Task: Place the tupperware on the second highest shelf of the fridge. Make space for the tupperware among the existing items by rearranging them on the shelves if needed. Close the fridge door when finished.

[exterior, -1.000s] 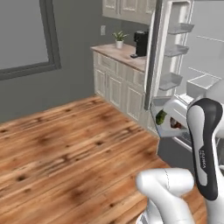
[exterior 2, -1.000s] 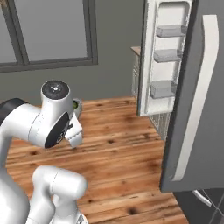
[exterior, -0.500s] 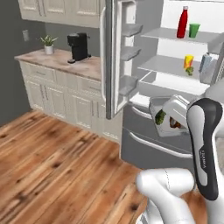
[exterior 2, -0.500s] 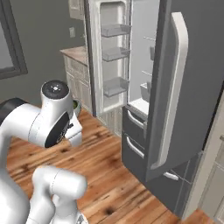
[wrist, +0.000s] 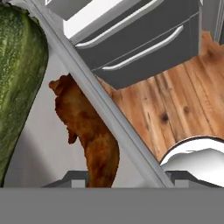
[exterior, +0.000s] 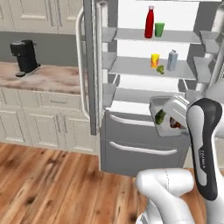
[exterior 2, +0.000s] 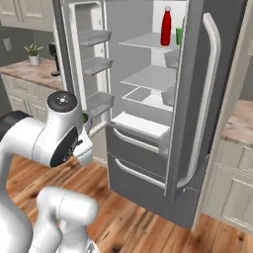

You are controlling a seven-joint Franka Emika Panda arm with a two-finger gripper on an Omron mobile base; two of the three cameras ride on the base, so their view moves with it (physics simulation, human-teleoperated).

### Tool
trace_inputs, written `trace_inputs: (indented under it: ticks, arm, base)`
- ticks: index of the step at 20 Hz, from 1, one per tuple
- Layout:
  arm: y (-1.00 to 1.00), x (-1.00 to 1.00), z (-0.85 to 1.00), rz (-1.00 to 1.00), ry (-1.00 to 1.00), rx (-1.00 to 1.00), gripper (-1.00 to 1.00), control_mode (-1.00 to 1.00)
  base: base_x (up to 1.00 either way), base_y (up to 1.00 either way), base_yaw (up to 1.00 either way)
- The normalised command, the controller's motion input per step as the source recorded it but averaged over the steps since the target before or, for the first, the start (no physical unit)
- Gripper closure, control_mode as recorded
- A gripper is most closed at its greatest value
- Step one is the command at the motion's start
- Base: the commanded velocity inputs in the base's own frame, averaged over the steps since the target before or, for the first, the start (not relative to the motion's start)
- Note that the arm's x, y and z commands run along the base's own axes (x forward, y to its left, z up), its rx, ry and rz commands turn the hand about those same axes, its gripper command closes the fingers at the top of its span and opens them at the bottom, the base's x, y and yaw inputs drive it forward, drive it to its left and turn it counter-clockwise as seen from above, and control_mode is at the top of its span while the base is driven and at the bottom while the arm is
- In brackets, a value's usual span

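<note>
Fridge (exterior: 144,144) open at centre right of the left base view, both doors swung wide, two drawers with horizontal handles shut below. In the right base view, right door (exterior 2: 197,94) edge-on at centre right, hiding part of the interior.

Tupperware (exterior: 168,117) at centre right of the left base view, tilted, held up in front of the lowest shelf level and above the top drawer, just left of the dark forearm. Green piece and orange-red piece visible through its wall. In the hand view, box very close: rim running diagonally from upper left to lower centre, green piece (wrist: 17,83) at the left edge, brown-orange piece (wrist: 89,140) at lower centre.

Tool hidden behind the box and forearm in the base views; fingertips not made out in the hand view. Cannot tell whether apart or clamped, though the box hangs in the air at the arm's end.

Top shelf (exterior: 131,34), upper centre: bottle (exterior: 149,22) and cup (exterior: 159,29) standing side by side, bottle on the left. Same pair at upper centre of the right base view, cup partly behind the door.

Second shelf (exterior: 131,65) below: yellow item (exterior: 155,60), broccoli (exterior: 160,69) just beside it to the lower right, carton (exterior: 172,60) upright further right. Left half of that shelf bare.

Coffee machine (exterior: 24,57) on the desk (exterior: 43,78) at the left. Wood floor (exterior: 48,183) across the bottom.
</note>
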Motion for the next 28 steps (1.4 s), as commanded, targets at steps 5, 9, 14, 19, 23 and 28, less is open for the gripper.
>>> trace_inputs:
  ticks: [5,9,14,19,23,28]
  arm:
    - [0.0,0.0,0.0,0.0,0.0,0.0,1.0,1.0]
    - [0.0,0.0,0.0,0.0,0.0,0.0,1.0,1.0]
    - [0.0,0.0,0.0,0.0,0.0,0.0,1.0,1.0]
    - [0.0,0.0,0.0,0.0,0.0,0.0,1.0,1.0]
    - [0.0,0.0,0.0,0.0,0.0,0.0,1.0,1.0]
    - [0.0,0.0,0.0,0.0,0.0,0.0,1.0,1.0]
  base:
    - [0.38,0.53,-0.51]
    - [0.46,0.26,-0.43]
    - [0.63,0.18,-0.33]
    - [0.69,0.42,-0.26]
    - [0.73,0.56,-0.14]
    - [0.75,0.19,-0.08]
